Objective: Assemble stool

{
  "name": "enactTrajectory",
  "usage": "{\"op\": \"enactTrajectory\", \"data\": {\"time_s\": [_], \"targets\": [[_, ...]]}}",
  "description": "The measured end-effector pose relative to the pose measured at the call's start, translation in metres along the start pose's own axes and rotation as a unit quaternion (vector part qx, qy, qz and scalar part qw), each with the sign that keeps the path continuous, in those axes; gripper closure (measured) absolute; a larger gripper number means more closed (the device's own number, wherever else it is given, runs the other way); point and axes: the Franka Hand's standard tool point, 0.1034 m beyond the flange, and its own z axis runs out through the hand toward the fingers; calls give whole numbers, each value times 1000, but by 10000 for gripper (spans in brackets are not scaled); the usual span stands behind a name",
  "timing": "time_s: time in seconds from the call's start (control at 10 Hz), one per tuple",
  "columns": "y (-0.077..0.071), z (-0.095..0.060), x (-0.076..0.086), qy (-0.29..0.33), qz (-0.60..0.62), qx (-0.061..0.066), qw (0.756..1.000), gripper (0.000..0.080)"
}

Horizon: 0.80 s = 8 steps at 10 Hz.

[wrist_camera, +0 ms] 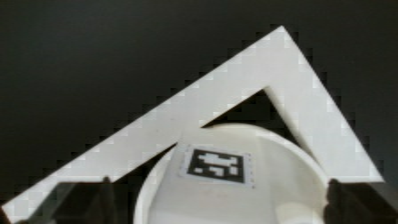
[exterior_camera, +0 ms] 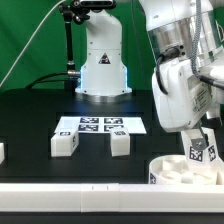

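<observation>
In the exterior view my gripper (exterior_camera: pixel 203 138) hangs at the right, opening around a white block leg (exterior_camera: pixel 203 152) with black-and-white tags. The leg stands upright on the white ring-shaped seat (exterior_camera: pixel 180 172) at the front right. Two more legs (exterior_camera: pixel 66 143) (exterior_camera: pixel 120 143) lie on the black table near the middle. In the wrist view the leg (wrist_camera: pixel 222 165) shows its tag between my two dark fingers (wrist_camera: pixel 80 200), with my gripper (wrist_camera: pixel 217 208) opening around it.
The marker board (exterior_camera: pixel 100 125) lies behind the two loose legs. The long white border rail (exterior_camera: pixel 90 190) runs along the front; its corner (wrist_camera: pixel 249 85) shows in the wrist view. A white part (exterior_camera: pixel 2 152) sits at the left edge. The arm's base (exterior_camera: pixel 100 70) stands at the back.
</observation>
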Motion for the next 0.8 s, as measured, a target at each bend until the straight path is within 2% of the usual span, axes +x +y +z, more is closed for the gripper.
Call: {"op": "enactTrajectory", "data": {"time_s": [0.1,0.2,0.4,0.5,0.6,0.7,0.8], "targets": [[-1,-7,-5,-4,-17,3,1000,176],[2,-12,-11,-7,-39,-10,999,155],[1,-9,-9,-5,-61,-8,998,151],[1,-9,-8,-5,-113,-8,994,150],[3,-9,-8,-4,-163,-13,986,150],[8,-11,-8,4,-251,-45,967,150],[6,-15,-11,1,-318,-55,946,150]]}}
